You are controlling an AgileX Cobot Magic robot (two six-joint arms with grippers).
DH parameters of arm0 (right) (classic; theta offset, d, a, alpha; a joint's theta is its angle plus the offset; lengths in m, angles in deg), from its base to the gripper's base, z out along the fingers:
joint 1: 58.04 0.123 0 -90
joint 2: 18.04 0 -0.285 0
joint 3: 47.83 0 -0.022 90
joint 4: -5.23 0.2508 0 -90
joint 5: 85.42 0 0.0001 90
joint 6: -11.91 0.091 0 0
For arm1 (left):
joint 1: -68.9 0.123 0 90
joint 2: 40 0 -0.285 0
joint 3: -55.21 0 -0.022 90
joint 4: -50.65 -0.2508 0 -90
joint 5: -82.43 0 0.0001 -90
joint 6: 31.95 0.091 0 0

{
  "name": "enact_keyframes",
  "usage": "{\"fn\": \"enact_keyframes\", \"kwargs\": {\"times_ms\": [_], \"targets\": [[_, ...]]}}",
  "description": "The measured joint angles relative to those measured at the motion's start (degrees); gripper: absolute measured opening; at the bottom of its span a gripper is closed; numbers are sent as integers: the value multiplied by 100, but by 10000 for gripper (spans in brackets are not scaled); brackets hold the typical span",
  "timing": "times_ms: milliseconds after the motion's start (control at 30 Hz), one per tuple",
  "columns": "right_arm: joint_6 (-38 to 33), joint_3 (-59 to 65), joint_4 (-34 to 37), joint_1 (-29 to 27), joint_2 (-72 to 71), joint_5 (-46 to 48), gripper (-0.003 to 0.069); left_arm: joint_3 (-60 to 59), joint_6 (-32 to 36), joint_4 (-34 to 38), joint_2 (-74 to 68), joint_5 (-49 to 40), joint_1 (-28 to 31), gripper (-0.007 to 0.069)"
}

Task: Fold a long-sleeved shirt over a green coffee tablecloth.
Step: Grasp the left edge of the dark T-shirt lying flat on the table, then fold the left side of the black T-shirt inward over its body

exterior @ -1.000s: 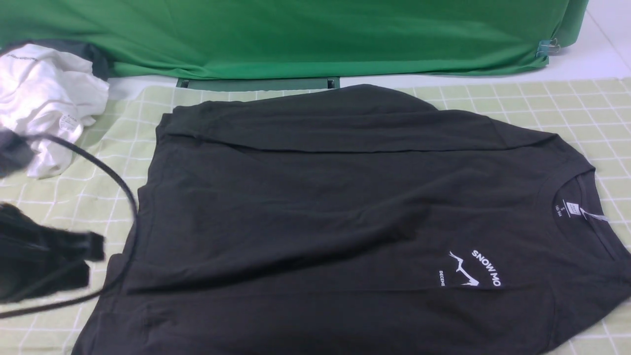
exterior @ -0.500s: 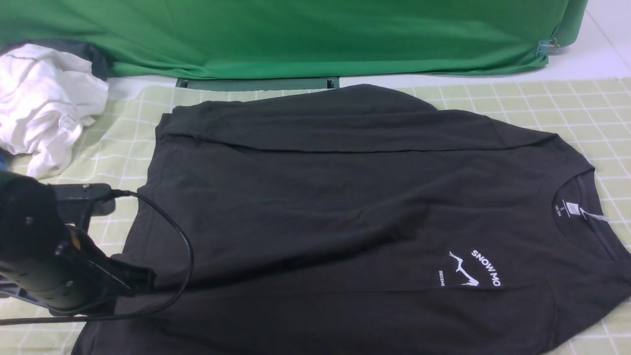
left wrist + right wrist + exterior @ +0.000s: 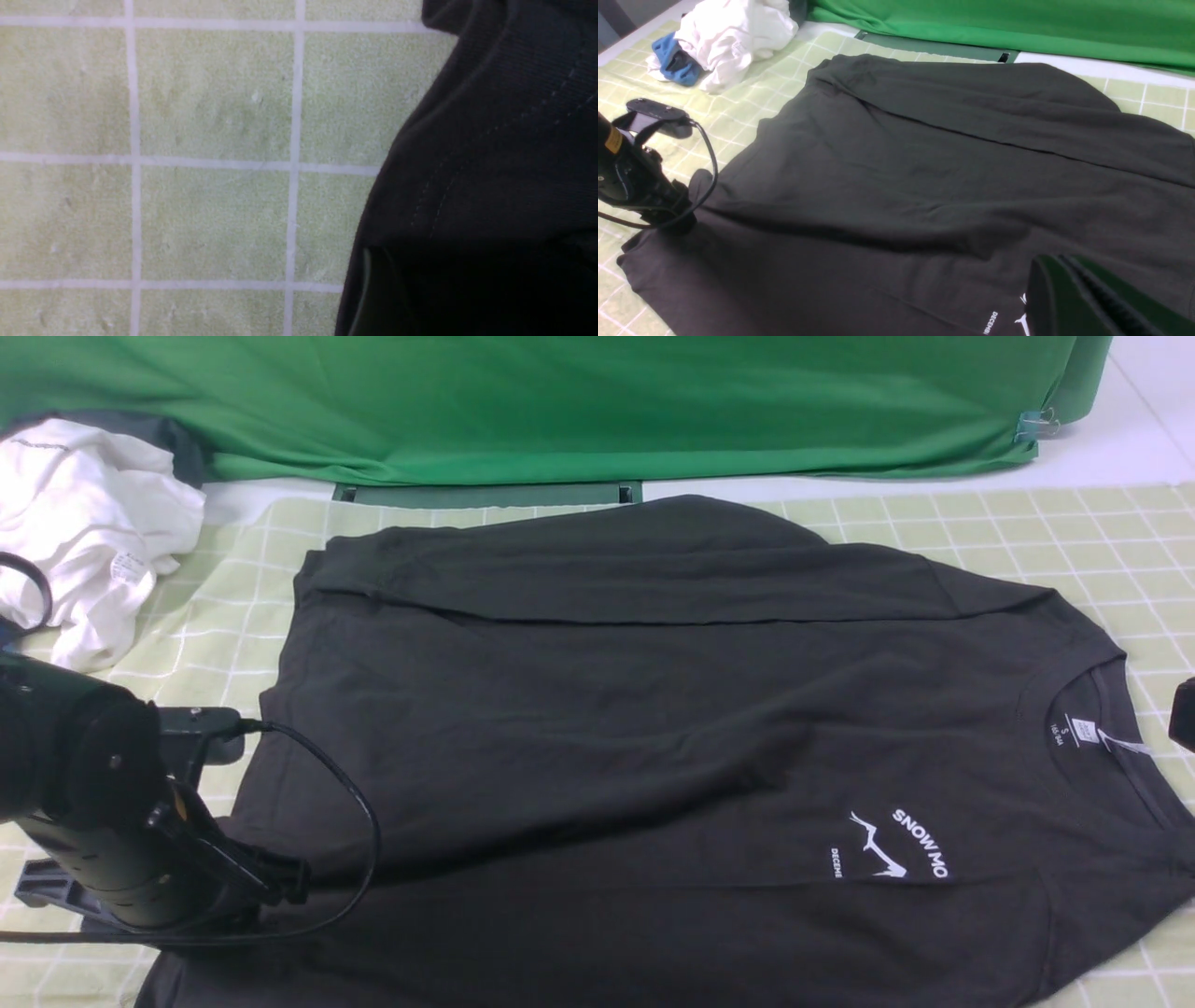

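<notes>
The black long-sleeved shirt [image 3: 607, 709] lies spread on the green coffee tablecloth [image 3: 1074, 532], its neck label to the right and one sleeve folded across the far side. My left gripper [image 3: 285, 879] is down at the shirt's near-left hem. In the left wrist view the stitched hem [image 3: 490, 140] lies on the grid cloth [image 3: 210, 102]. One finger [image 3: 366, 284] stands far off to the side, so the jaws are open. My right gripper [image 3: 1057, 263] hovers shut and empty above the chest lettering, and only its tip [image 3: 1186, 714] shows at the front view's right edge.
A crumpled white garment [image 3: 84, 523] lies at the far left, with a blue cloth [image 3: 672, 60] beside it. Plain bright green fabric [image 3: 560, 401] hangs along the back, held by a clip [image 3: 1036, 425]. The left arm's black cable [image 3: 359, 803] loops over the shirt's left edge.
My left arm swung in from the left edge and came down on the shirt's near-left hem. The right gripper's tip came into view at the right edge.
</notes>
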Motion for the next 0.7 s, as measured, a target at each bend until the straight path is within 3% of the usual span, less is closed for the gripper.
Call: {"fn": "enact_keyframes", "kwargs": {"times_ms": [133, 333, 700], "targets": [[0, 0, 0, 0, 0, -6, 4, 0, 69, 78, -4, -14, 0, 316], [0, 0, 0, 0, 0, -6, 4, 0, 200, 78, 7, -221, 0, 40], [0, 0, 0, 0, 0, -6, 4, 332, 684, 167, 772, -1176, -16, 17]]}}
